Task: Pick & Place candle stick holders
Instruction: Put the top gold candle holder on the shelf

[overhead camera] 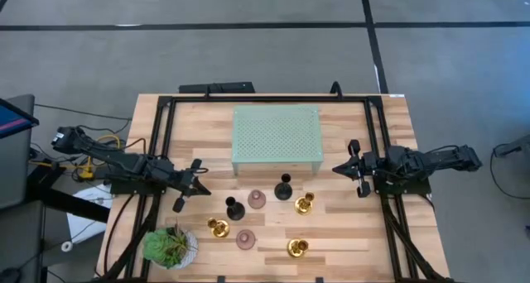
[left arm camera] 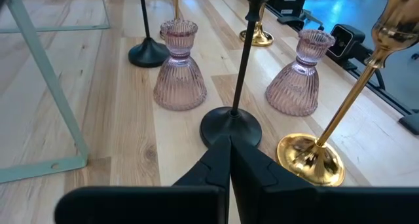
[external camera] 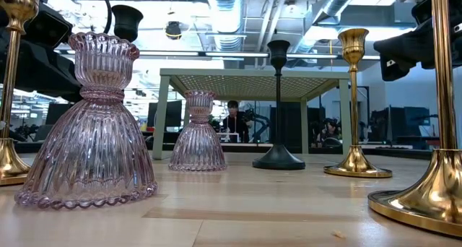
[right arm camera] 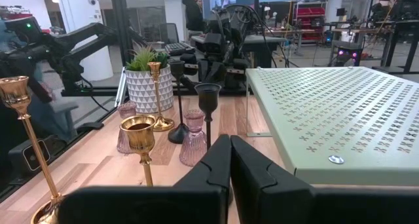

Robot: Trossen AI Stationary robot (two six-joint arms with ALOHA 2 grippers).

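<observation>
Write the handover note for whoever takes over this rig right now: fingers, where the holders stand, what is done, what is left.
Left gripper: fingers shut, empty, left of the platform.
Right gripper: fingers shut, empty, right of the platform.
Holders: two black, three gold, two pink, all on the table in front of the platform.
Done: nothing placed yet.
Left: all seven.

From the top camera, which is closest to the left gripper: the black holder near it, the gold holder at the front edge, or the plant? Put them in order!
From the left gripper:
1. Black holder, just right of it.
2. Plant, at the front-left corner.
3. Gold holder, front edge, farthest right.
</observation>
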